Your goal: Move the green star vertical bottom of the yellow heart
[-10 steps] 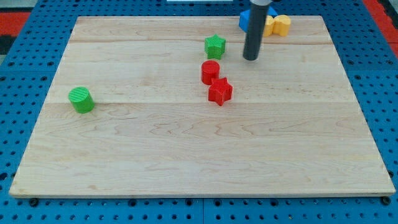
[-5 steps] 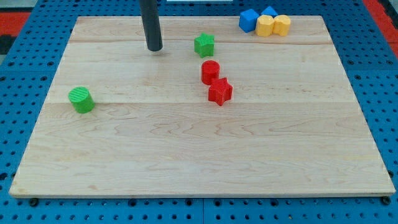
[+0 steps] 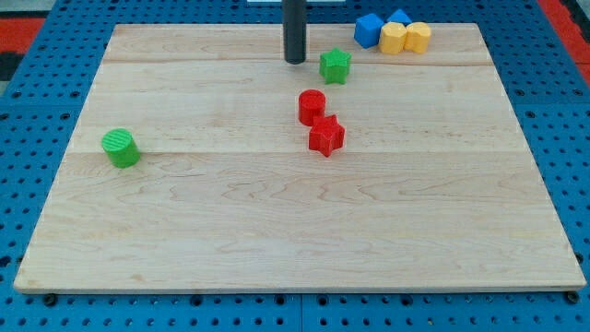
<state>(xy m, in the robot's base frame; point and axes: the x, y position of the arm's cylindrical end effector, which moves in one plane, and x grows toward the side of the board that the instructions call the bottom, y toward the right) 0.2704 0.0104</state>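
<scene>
The green star (image 3: 336, 65) lies near the view's top, a little right of centre. My tip (image 3: 294, 60) stands just left of it, with a small gap between them. The yellow heart (image 3: 418, 37) sits at the top right, touching another yellow block (image 3: 394, 39). The green star is to the left of and slightly below the yellow heart.
Two blue blocks (image 3: 370, 29) (image 3: 398, 17) sit beside the yellow ones at the top right. A red cylinder (image 3: 312, 107) and a red star (image 3: 325, 136) touch each other below the green star. A green cylinder (image 3: 120, 148) stands at the left.
My tip swung from right of the green star to far left, then came back to its left side. The green star first shifted left, then moved right to its present spot.
</scene>
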